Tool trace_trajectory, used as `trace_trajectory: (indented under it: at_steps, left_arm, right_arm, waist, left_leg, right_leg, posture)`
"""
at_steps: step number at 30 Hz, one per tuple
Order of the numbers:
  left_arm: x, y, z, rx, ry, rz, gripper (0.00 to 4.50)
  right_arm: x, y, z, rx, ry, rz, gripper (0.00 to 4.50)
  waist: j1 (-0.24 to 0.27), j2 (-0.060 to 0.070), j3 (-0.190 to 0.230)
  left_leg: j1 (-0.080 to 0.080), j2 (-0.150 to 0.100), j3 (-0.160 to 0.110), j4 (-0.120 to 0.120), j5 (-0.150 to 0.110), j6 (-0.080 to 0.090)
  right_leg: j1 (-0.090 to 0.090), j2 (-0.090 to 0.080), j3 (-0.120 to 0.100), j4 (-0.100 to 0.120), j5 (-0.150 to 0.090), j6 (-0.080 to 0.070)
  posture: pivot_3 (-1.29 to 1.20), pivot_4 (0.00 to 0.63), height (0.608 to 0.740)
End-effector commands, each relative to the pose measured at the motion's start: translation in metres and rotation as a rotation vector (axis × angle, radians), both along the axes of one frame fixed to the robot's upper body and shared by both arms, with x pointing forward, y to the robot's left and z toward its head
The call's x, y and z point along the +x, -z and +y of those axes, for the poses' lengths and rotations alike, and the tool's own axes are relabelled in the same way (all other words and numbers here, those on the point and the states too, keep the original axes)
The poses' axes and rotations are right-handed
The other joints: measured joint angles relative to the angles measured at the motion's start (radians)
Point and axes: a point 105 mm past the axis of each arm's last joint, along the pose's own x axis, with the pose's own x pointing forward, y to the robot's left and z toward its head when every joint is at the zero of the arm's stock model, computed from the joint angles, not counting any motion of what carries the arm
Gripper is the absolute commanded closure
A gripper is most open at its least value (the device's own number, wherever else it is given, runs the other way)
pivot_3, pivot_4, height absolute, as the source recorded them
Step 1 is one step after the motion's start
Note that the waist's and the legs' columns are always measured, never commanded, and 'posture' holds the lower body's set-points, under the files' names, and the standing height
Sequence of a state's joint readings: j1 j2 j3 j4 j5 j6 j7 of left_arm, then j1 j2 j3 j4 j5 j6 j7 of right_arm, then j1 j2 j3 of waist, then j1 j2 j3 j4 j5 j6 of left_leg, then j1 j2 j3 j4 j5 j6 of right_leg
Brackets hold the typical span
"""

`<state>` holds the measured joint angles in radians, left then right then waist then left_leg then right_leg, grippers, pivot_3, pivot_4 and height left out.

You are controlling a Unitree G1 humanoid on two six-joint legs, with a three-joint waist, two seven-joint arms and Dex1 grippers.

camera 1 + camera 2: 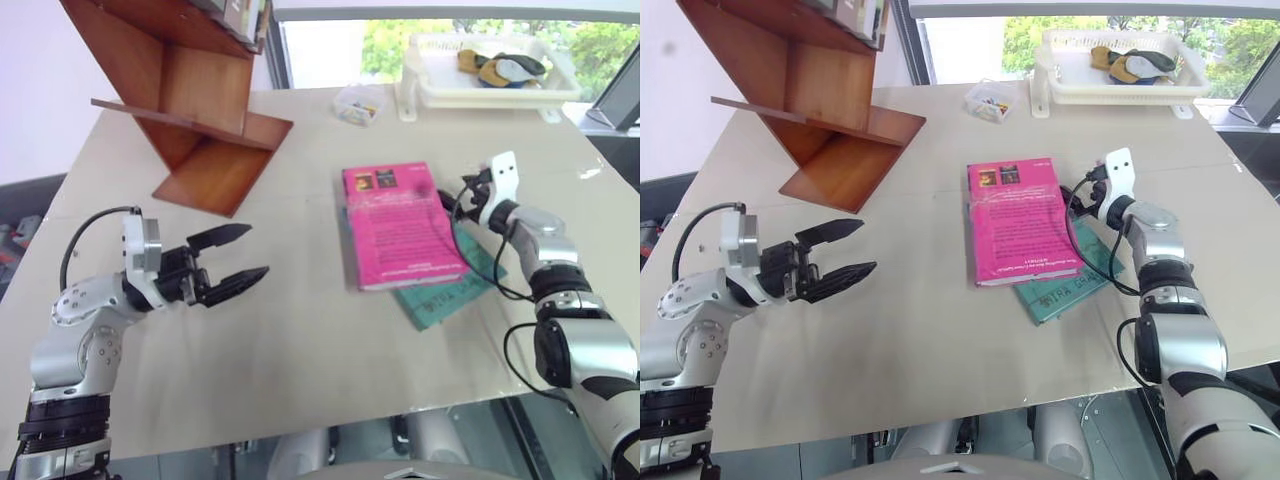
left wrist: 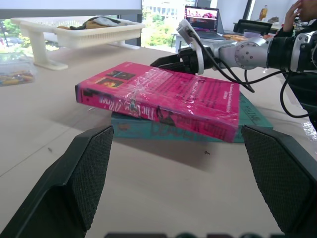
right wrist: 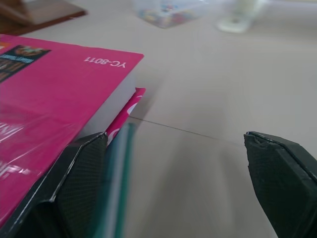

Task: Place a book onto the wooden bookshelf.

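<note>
The pink book [image 1: 398, 225] lies flat near the middle of the table, resting on a teal book [image 1: 445, 297]. My right gripper [image 1: 447, 197] is open at the pink book's right edge. In the right wrist view one finger [image 3: 74, 168] sits against that edge by the white pages, and the other stands well clear over bare table. Off to the left of the books my left gripper [image 1: 258, 250] hangs open and empty, pointing toward them across a stretch of table. The wooden bookshelf [image 1: 200, 110] stands at the far left corner, its slanted boards tilted.
A white tray [image 1: 490, 90] holding small items stands at the back right. A small clear box [image 1: 358, 105] sits beside it. In the left wrist view a person [image 2: 299, 12] and a laptop [image 2: 200, 17] are beyond the table.
</note>
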<state>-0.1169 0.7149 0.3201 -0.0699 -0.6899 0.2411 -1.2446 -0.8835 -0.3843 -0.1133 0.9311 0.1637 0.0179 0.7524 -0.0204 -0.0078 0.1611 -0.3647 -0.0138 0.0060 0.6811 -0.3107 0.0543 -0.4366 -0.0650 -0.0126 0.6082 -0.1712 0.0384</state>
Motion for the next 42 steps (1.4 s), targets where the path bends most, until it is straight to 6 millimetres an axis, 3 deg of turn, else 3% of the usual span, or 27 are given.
trace_trajectory:
  at_steps: [1, 11, 18, 22, 25, 32, 35, 37, 42]
  left_arm:
    - [-0.004, -0.014, -0.001, 0.012, 0.009, -0.057, 0.03]
    - [-0.001, -0.014, -0.002, 0.014, 0.021, -0.049, 0.03]
    - [0.013, -0.009, -0.013, -0.071, 0.029, 0.021, 0.03]
    - [0.014, 0.003, -0.034, -0.141, 0.075, 0.118, 0.03]
    - [0.029, 0.006, -0.043, -0.261, 0.045, 0.208, 0.03]
    - [0.052, 0.027, -0.059, -0.43, 0.04, 0.473, 0.03]
    - [0.059, 0.039, -0.067, -0.494, 0.04, 0.623, 0.03]
    - [0.062, 0.053, -0.087, -0.548, 0.058, 0.788, 0.03]
    - [0.067, 0.066, -0.109, -0.599, 0.094, 0.962, 0.03]
  right_arm:
    - [-0.004, -0.013, 0.007, -0.012, -0.06, -0.059, 0.0]
    - [-0.011, -0.008, 0.007, -0.029, -0.062, -0.065, 0.0]
    - [-0.021, -0.012, -0.045, -0.125, 0.089, -0.131, 0.0]
    - [-0.056, -0.022, -0.07, -0.204, 0.063, -0.212, 0.0]
    - [-0.103, -0.029, -0.087, -0.197, -0.024, -0.21, 0.0]
    - [-0.191, -0.045, -0.082, -0.177, -0.187, -0.131, 0.0]
    - [-0.213, -0.05, -0.073, -0.151, -0.224, -0.105, 0.0]
    - [-0.231, -0.054, -0.064, -0.111, -0.272, -0.102, 0.0]
    - [-0.243, -0.056, -0.061, -0.081, -0.267, -0.081, 0.0]
  waist:
    - [0.0, 0.0, 0.0]
    - [0.002, 0.0, 0.0]
    - [0.008, 0.0, 0.0]
    - [0.015, 0.0, 0.0]
    - [0.014, 0.001, 0.0]
    - [0.017, 0.0, 0.001]
    - [0.011, -0.002, 0.001]
    - [0.014, -0.002, 0.001]
    - [0.022, -0.005, 0.001]
  left_leg:
    - [0.0, 0.0, 0.0, 0.0, 0.0, 0.0]
    - [-0.001, 0.0, 0.0, 0.0, 0.0, 0.0]
    - [-0.002, -0.002, -0.001, 0.0, 0.0, 0.0]
    - [-0.004, -0.004, -0.003, 0.0, 0.0, 0.0]
    - [-0.007, -0.003, -0.004, 0.0, 0.0, 0.0]
    - [0.001, -0.001, -0.005, 0.002, -0.003, 0.005]
    - [0.003, 0.0, -0.006, 0.004, -0.003, 0.005]
    - [0.004, -0.001, -0.006, 0.005, -0.002, 0.005]
    - [0.004, -0.001, -0.006, 0.007, -0.002, 0.005]
  right_leg:
    - [0.0, -0.001, 0.0, 0.0, 0.0, 0.0]
    - [-0.001, -0.004, -0.001, 0.0, 0.0, 0.0]
    - [-0.001, -0.002, -0.001, 0.0, 0.0, 0.0]
    - [-0.001, -0.003, -0.002, -0.001, 0.0, 0.001]
    - [-0.003, -0.003, -0.002, -0.001, 0.0, 0.001]
    - [0.005, 0.002, -0.004, -0.001, 0.0, 0.002]
    - [0.008, 0.003, -0.004, 0.0, -0.002, 0.006]
    - [0.008, 0.003, -0.003, 0.0, -0.002, 0.007]
    - [0.009, 0.003, -0.003, 0.0, -0.001, 0.008]
  posture:
    - [0.0, 0.15, 0.74]
    - [0.0, 0.15, 0.74]
    - [0.0, 0.15, 0.74]
    - [0.0, 0.15, 0.74]
    - [0.0, 0.15, 0.74]
    - [0.0, 0.15, 0.74]
    - [0.0, 0.15, 0.74]
    - [0.0, 0.15, 0.74]
    - [0.0, 0.15, 0.74]
